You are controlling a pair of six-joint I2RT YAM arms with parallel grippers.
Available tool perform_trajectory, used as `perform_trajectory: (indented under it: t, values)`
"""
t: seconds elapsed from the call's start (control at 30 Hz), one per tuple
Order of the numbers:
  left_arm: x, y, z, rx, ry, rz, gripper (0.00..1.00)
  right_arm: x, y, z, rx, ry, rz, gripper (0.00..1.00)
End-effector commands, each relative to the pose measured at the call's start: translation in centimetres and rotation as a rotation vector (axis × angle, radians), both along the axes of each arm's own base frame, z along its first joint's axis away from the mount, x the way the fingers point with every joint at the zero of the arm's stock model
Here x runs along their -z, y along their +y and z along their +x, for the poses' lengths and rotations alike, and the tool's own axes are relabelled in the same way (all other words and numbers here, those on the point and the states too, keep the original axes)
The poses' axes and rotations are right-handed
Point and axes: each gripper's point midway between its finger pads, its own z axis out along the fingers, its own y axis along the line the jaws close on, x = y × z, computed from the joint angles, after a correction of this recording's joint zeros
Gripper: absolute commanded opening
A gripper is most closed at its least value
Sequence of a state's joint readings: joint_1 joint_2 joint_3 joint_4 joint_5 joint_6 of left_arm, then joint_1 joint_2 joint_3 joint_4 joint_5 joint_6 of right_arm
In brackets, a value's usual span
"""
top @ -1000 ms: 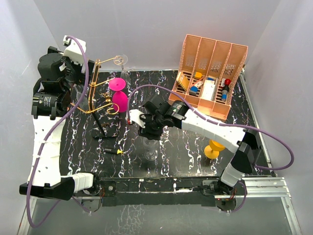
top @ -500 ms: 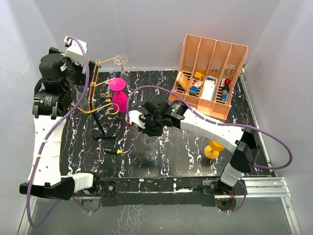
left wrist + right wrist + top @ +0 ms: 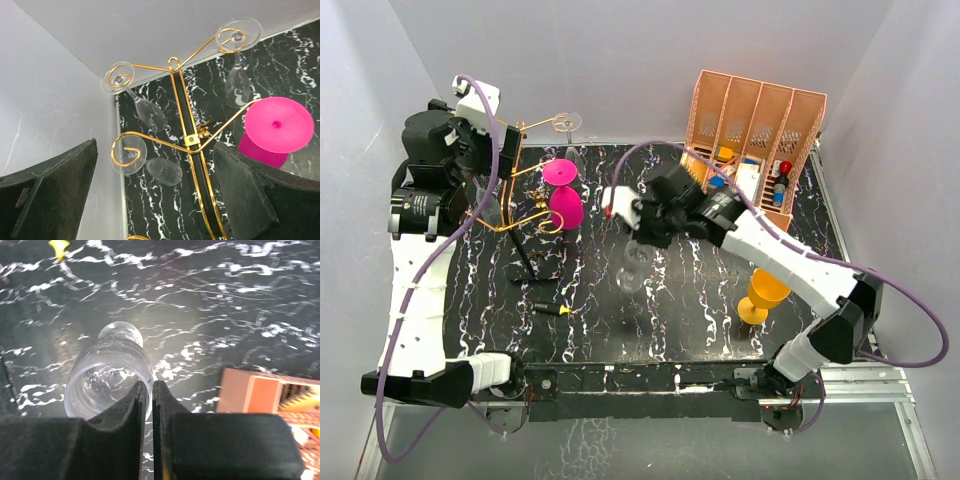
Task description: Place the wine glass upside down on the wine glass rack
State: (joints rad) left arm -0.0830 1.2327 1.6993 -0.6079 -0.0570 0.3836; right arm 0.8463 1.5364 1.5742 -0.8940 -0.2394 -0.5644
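Nearest to the arm bases, a small black thing with a yellow tip (image 3: 551, 310) lies on the table (image 3: 700, 325), and a yellow goblet (image 3: 761, 295) stands to the right of it.

A little further in is the main change. One second ago the clear wine glass (image 3: 632, 270) stood on the table, with the right pincer (image 3: 638, 222) spread around its mouth. Now the jaws are pressed together on the rim, one finger inside the bowl and one outside, and the glass hangs free above the table. It has also been carried further in. In the right wrist view one looks down into the bowl, with the foot below, so the glass is mouth up. The pick-up seems done, but I judge that turning the glass over and carrying it to the left are not yet done. A grip on a thin rim only could slip during the turn.

Further, on the left, stands the wine glass rack (image 3: 515, 190). A pink glass (image 3: 563, 205) and three clear glasses (image 3: 150, 114) hang from it foot up. The left pincer (image 3: 155, 185) waits just beside it, spread wide and holding nothing, as before.

Farthest, on the right, is the salmon-pink organiser (image 3: 750, 150).
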Motion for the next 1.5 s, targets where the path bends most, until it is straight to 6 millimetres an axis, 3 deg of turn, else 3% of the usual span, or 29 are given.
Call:
perform_trajectory:
  t: [0.0,0.1,0.33,0.5,0.87,1.0,1.13,1.27,1.47]
  values:
    - [-0.8,-1.4,-0.5,0.075,-0.031,-0.079,0.97,-10.4,-1.2,3.8,0.069,-0.212,0.257,0.08]
    - [-1.0,-2.1,-0.7,0.092,-0.044,-0.13,0.97,-13.1,-2.6,5.1,0.13,-0.229,0.345,0.08]
    - [0.1,-3.8,-1.1,0.146,-0.023,-0.239,0.97,-16.2,-7.4,8.9,0.381,-0.168,0.517,0.08]
    - [-0.6,-5.4,-1.2,0.207,-0.011,-0.316,0.97,-19.1,-10.4,10.3,0.49,-0.2,0.593,0.08]
    - [0.6,-7.8,-1.3,0.283,0.052,-0.457,0.97,-21.3,-15.3,12.3,0.593,-0.178,0.705,0.08]
    - [0.0,-8.1,-1.5,0.301,0.051,-0.47,0.97,-22.2,-15.2,12.8,0.59,-0.178,0.716,0.08]
    - [-1.0,-8.8,-1.1,0.322,0.062,-0.511,0.97,-24.9,-14.4,12.8,0.539,-0.184,0.767,0.08]
    - [-0.6,-9.2,-0.6,0.331,0.065,-0.545,0.97,-27.9,-13.7,12.6,0.491,-0.2,0.818,0.08]
    - [-1.8,-9.3,-0.3,0.341,0.012,-0.557,0.97,-30.7,-13.3,12.5,0.448,-0.234,0.873,0.08]
